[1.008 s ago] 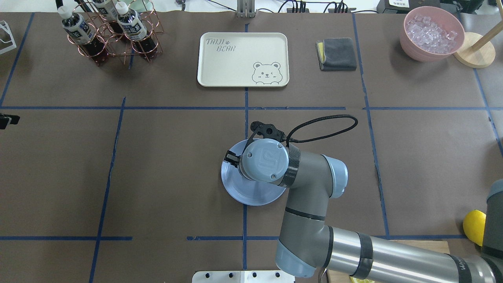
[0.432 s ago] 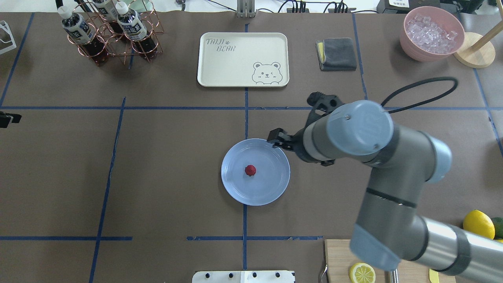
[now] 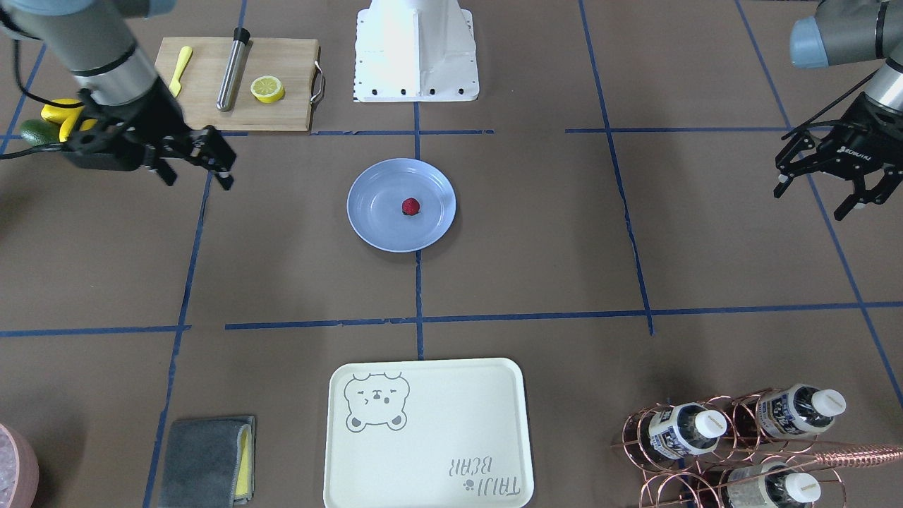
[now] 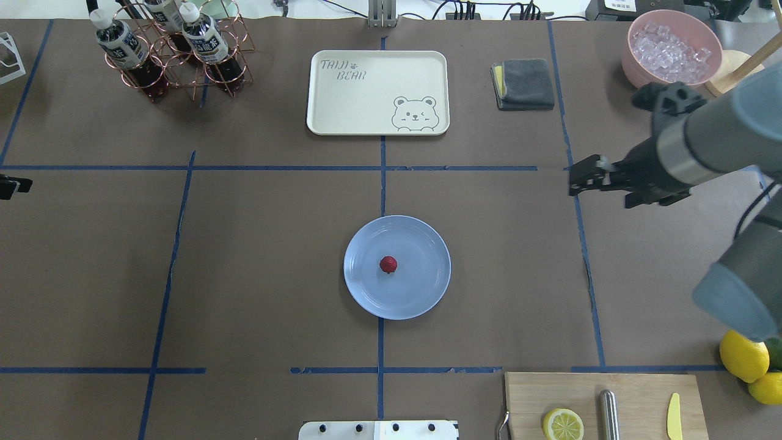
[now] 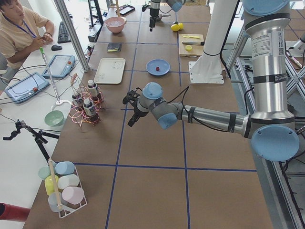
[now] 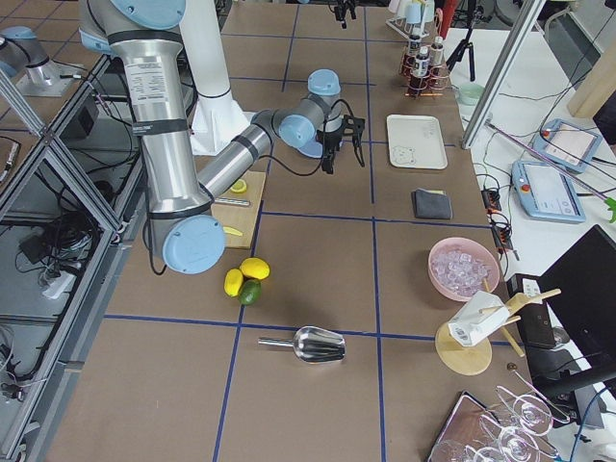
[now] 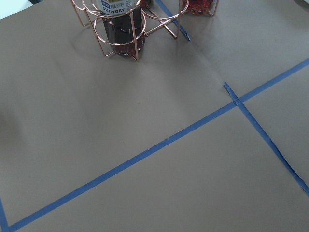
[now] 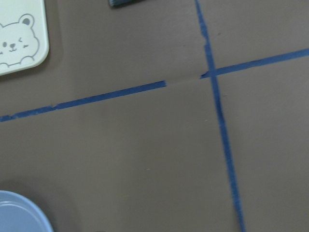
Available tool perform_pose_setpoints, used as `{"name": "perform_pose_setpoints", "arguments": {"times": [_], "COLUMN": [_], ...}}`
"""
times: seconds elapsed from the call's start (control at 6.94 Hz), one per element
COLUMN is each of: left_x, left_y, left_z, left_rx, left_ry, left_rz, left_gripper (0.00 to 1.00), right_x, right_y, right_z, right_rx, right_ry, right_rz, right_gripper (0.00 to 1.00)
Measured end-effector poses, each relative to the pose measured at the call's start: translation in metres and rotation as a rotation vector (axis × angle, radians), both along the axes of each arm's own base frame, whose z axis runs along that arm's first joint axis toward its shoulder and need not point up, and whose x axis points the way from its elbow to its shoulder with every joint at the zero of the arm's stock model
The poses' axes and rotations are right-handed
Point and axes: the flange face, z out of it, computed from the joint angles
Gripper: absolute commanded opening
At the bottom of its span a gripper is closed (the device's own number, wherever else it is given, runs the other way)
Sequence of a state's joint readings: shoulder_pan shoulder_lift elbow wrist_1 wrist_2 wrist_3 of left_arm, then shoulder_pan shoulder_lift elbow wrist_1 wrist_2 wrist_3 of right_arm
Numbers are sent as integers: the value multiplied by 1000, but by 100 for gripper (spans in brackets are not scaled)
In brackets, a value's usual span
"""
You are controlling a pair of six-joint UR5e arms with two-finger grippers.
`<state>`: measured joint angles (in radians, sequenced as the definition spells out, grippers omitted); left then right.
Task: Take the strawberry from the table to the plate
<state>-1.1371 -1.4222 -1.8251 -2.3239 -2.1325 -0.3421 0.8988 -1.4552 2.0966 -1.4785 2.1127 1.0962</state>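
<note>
The small dark-red strawberry (image 4: pixel 388 264) (image 3: pixel 410 206) lies near the middle of the round pale blue plate (image 4: pixel 418 290) (image 3: pixel 381 222), which rests on the brown table (image 4: pixel 269 256). My right gripper (image 4: pixel 574 179) (image 3: pixel 200 182) hangs open and empty above the table, well to the right of the plate. Its wrist view catches only the plate's rim (image 8: pixel 21 212) at the lower left. Far off at the table's left side, my left gripper (image 3: pixel 810 202) is open and holds nothing, near the bottle rack (image 7: pixel 120 29).
A cream bear-print tray (image 4: pixel 377 91), a folded grey cloth (image 4: pixel 525 84) and a pink bowl of ice (image 4: pixel 672 52) line the far side. A copper bottle rack (image 4: pixel 171 55) stands far left. A cutting board (image 4: pixel 602 403) with a lemon half and whole lemons (image 4: pixel 742 354) sit near right.
My right arm has swung from above the plate out to the right and away. The strawberry, hidden under the wrist at first, has come into view lying on the plate.
</note>
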Motion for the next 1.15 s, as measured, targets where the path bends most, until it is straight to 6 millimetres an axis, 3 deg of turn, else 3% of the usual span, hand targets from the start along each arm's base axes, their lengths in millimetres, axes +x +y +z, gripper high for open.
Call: {"name": "perform_pose_setpoints", "arguments": {"times": [0.29, 0.58, 0.86, 1.15], "left_x": [-21, -71, -106, -119], "left_y": [-4, -17, -21, -18], "left_z": [13, 28, 36, 36], "left_rx": [-25, -62, -193, -300], "left_ry": [-34, -127, -89, -51], "left_rz": [-25, -17, 58, 85], "left_gripper": [99, 99, 99, 100], "right_x": [102, 172, 205, 216], "right_y": [-23, -40, -46, -47], "right_z": [85, 161, 213, 227], "right_rx": [67, 124, 142, 140], "right_ry": [52, 79, 78, 73], "right_rz": [-104, -190, -250, -254], "right_gripper": [100, 100, 100, 100]}}
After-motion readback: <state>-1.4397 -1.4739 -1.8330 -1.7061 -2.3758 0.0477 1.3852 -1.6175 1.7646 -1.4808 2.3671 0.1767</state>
